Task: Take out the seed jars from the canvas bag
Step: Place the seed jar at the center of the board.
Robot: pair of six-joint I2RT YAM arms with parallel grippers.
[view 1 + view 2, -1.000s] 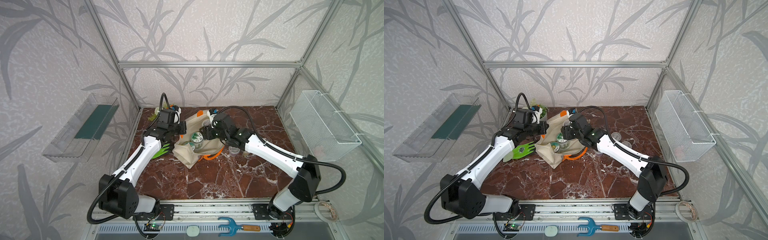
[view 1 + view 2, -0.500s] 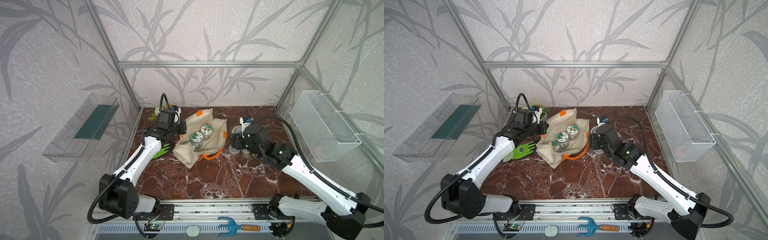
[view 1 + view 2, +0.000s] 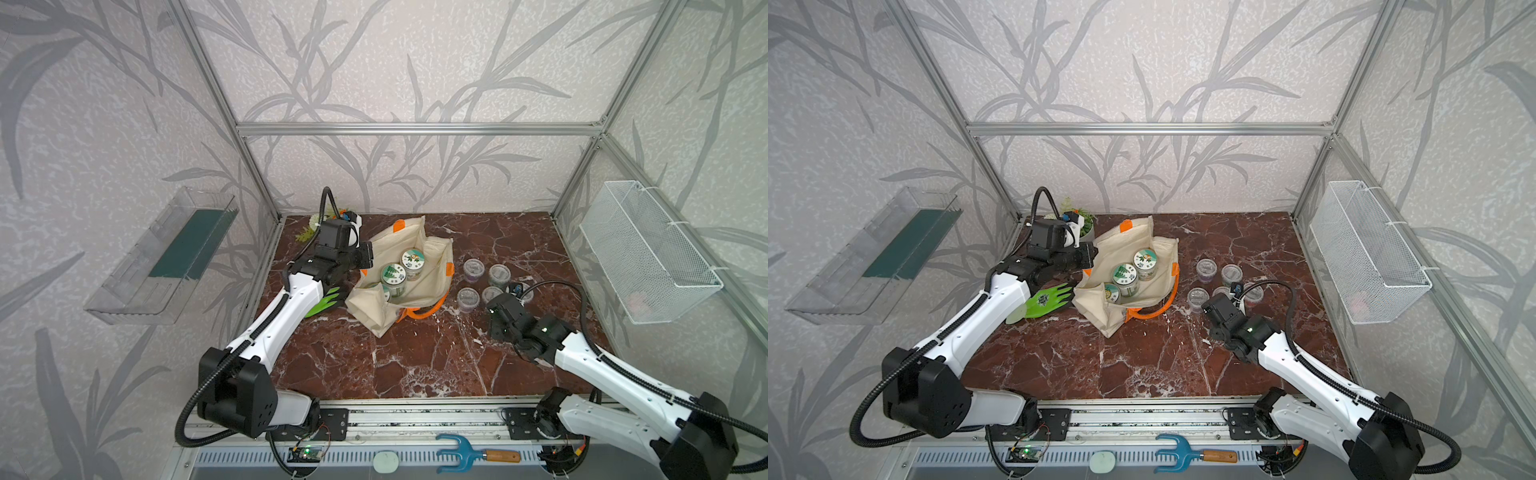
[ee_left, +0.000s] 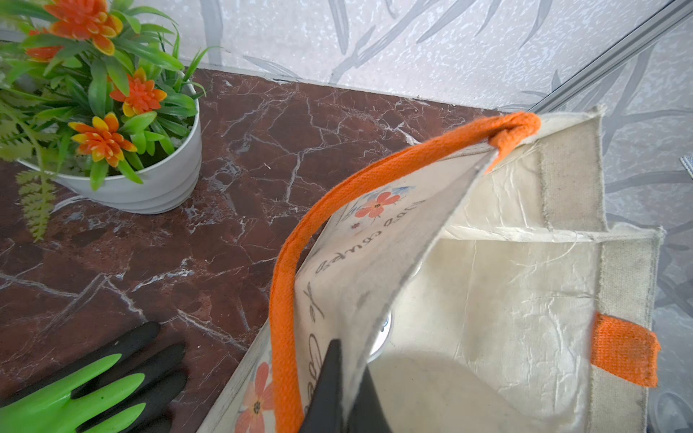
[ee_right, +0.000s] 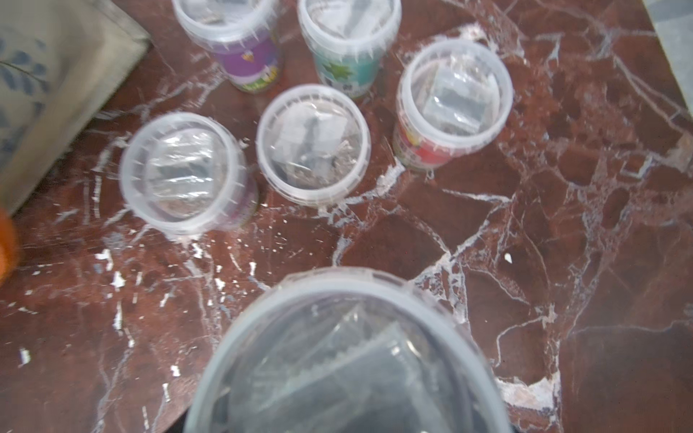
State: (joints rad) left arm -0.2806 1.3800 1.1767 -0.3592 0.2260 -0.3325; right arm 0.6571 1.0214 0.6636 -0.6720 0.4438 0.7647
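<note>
At the far left, the left gripper (image 3: 362, 258) is closed on the canvas bag (image 3: 388, 245). It pinches the rim on the side nearest its arm, just beside the orange handle (image 4: 288, 300). Its part of the job is to hold that rim up and outward so the mouth gapes for the next reach. It should not drag the bag toward the green glove (image 3: 1046, 300) or the flower pot (image 4: 157, 187) behind it. Inside the bag three white-lidded jars (image 3: 393, 274) stand upright in a row, so the task looks a little over half done. To the right of the bag, five clear jars (image 5: 313, 144) stand in a loose cluster on the table (image 3: 415, 365), near one another but clear of the cloth. Farther right, the right gripper (image 3: 496, 316) hangs over bare marble on the near side of that cluster. Its wrist view shows a sixth clear jar (image 5: 348, 360) close under the camera. The lid hides the jaws, yet the gripper appears clamped on this jar, and whether the base touches the table cannot be told. To finish the step well, the robot should lower the jar straight down and level onto the open patch, apart from its neighbours. It should let go only once the base is seated, then lift vertically so the jaws do not clip the lid or nudge the cluster.
</note>
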